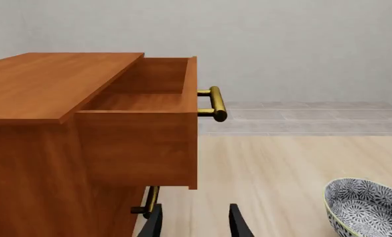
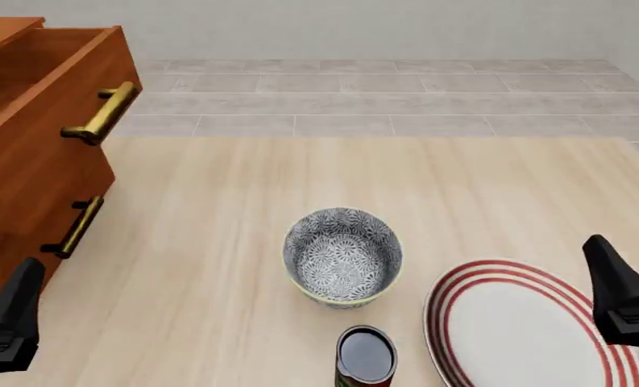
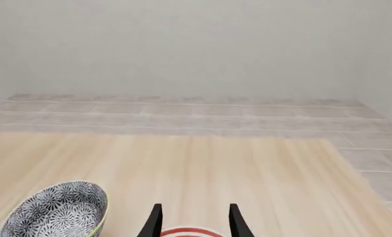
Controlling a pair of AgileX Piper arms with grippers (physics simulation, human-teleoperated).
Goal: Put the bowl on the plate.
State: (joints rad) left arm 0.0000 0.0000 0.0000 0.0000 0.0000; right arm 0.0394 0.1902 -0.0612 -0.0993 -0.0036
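With both arms' fingers spread wide and empty, the right gripper (image 3: 192, 219) should pinch the near-right rim of the bowl (image 2: 343, 256), mid-table just left of the plate (image 2: 518, 322), avoiding the can (image 2: 364, 355)

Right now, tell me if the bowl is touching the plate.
Apart. The front view shows a strip of bare table between the bowl and the plate's red-ringed rim.

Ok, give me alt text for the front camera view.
A floral bowl stands on a wooden table, left of a red-ringed white plate, not on it. A dark-topped can stands nearer; a drawer cabinet at left, top drawer open.
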